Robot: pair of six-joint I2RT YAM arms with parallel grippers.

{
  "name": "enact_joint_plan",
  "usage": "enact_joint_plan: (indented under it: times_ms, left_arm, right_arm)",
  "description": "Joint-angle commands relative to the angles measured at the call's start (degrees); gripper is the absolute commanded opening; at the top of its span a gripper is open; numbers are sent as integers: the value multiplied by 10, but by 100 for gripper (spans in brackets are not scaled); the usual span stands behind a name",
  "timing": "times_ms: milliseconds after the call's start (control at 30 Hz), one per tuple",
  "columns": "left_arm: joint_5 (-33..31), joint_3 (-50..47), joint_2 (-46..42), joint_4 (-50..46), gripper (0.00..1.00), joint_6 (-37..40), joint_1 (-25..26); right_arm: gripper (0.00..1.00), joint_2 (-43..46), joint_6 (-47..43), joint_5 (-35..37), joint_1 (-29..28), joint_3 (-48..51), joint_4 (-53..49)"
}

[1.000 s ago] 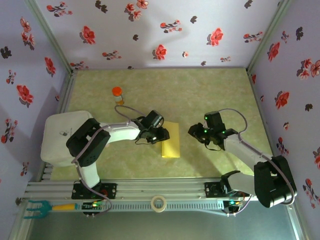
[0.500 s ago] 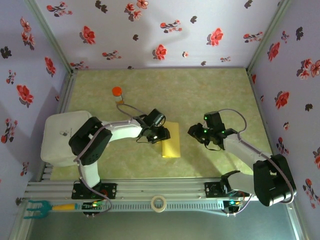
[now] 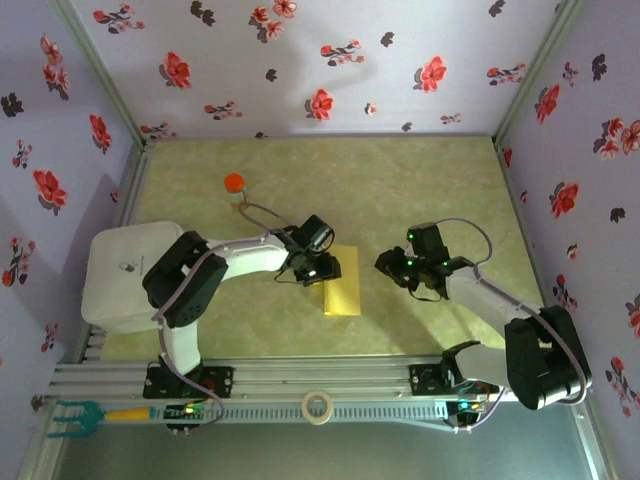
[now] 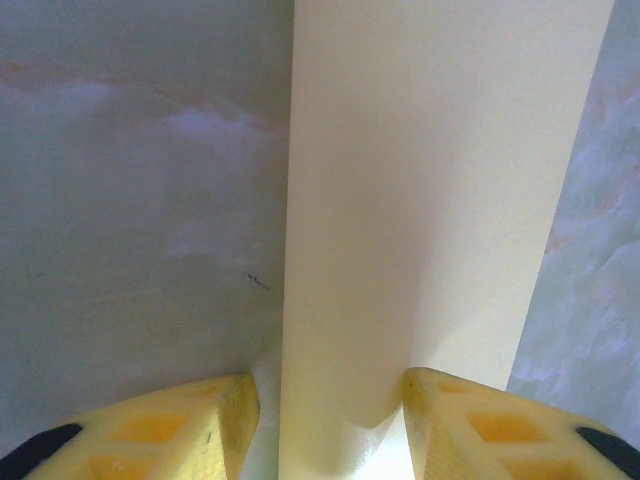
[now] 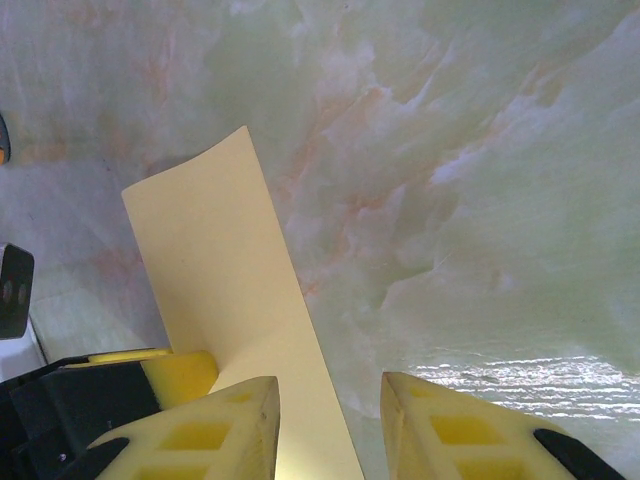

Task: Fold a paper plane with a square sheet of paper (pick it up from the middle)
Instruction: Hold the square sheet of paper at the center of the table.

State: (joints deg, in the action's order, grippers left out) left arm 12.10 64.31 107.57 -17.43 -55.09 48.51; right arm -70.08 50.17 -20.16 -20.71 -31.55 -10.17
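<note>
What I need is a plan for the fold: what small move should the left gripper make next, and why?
Probably slide the left gripper along the square sheet of paper to press its crease. The sheet shows as a narrow rectangle, the open jaws straddle its left edge, and the right gripper stands apart beside it.

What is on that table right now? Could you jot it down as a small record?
paper: yellow, a narrow rectangle, on the table between the arms
left gripper: open, fingers either side of the paper's left edge
right gripper: open, empty, just right of the paper
bottle: orange cap, far left, apart from the paper
stage: no pointed shape yet
</note>
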Motion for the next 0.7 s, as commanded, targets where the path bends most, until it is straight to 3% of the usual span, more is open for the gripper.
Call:
enact_joint_plan:
  times_ms: [0,467,667]
  left_arm:
    - [-47,-16,51,-26,46,18,-3]
    - [-48,-18,48,-20,46,14,-3]
    - [-46,-18,49,-20,46,14,-3]
  right_arm:
    - [33,-4,7,-10,2,6,14]
    - [32,-15,8,-38,0,10,44]
    - [20,-60,3,-66,-21,-6,68]
